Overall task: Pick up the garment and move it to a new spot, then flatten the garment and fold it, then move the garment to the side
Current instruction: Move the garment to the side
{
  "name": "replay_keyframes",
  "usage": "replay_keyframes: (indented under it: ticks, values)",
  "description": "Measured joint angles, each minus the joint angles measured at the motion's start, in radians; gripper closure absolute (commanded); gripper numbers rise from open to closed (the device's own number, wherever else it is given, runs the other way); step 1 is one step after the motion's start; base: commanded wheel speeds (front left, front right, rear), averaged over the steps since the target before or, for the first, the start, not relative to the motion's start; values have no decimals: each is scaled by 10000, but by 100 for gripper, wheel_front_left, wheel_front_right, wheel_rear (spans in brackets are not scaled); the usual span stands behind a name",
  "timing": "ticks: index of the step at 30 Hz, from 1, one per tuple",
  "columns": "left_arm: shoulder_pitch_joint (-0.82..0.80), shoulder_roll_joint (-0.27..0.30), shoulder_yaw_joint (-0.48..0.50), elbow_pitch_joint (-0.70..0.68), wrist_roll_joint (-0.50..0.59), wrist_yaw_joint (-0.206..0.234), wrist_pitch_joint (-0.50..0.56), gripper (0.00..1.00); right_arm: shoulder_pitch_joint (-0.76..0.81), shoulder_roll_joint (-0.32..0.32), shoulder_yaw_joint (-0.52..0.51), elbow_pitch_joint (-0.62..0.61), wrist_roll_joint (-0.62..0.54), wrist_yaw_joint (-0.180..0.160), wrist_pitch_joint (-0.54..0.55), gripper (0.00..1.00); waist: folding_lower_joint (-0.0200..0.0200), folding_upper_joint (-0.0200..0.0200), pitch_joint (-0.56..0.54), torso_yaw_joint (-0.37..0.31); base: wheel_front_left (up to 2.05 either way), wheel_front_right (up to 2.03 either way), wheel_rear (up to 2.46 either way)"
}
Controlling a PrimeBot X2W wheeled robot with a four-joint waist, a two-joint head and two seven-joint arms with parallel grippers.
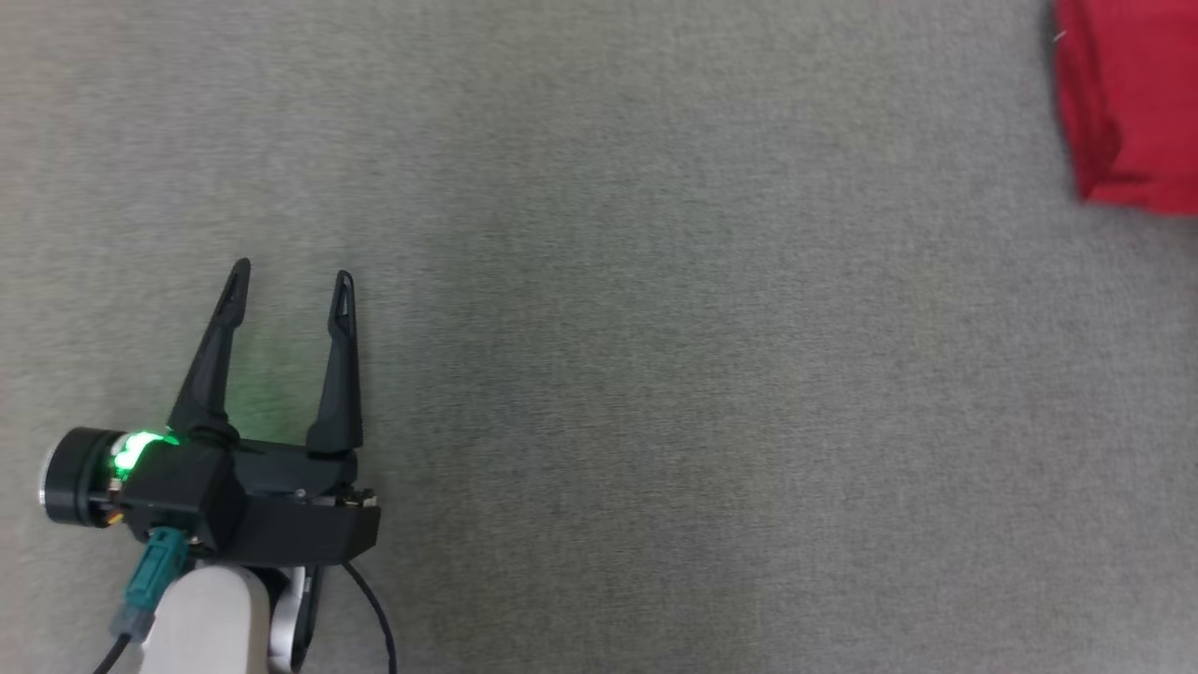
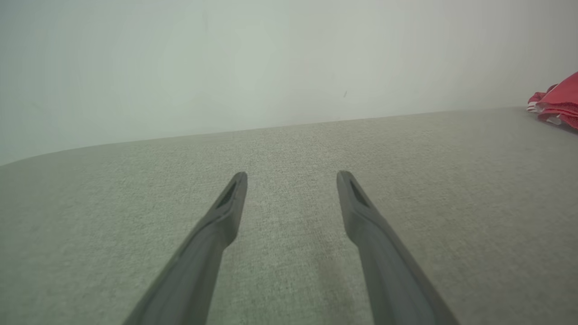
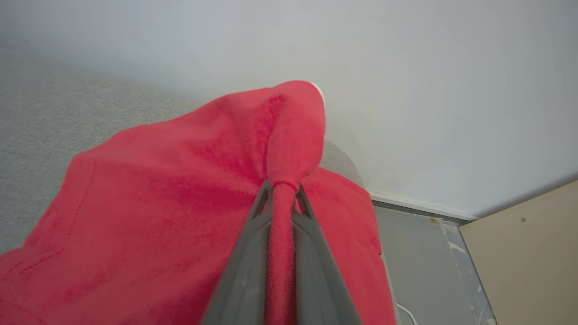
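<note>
Now right claw tight on red garment, left claw agape.

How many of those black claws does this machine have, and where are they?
2. The left claw hangs open over the grey surface at the head view's lower left; the right claw is shut on the red garment.

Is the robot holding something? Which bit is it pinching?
Yes. The right gripper is shut on a bunched fold of the soft red fabric garment. The left gripper is open and empty.
</note>
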Motion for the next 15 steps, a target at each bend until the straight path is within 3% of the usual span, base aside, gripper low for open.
replay_keyframes:
  ticks: [5,15]
  values:
    - [1,297,-50,-813,173,8,27,0,-841,-763,184,458,90,0,-182,100,-2,0,583,-548,0,0,0]
    - [-1,694,-144,-2583,437,40,713,0,-2171,-848,849,1482,-648,0,-807,100,-1,-1,1554,-1115,0,0,0]
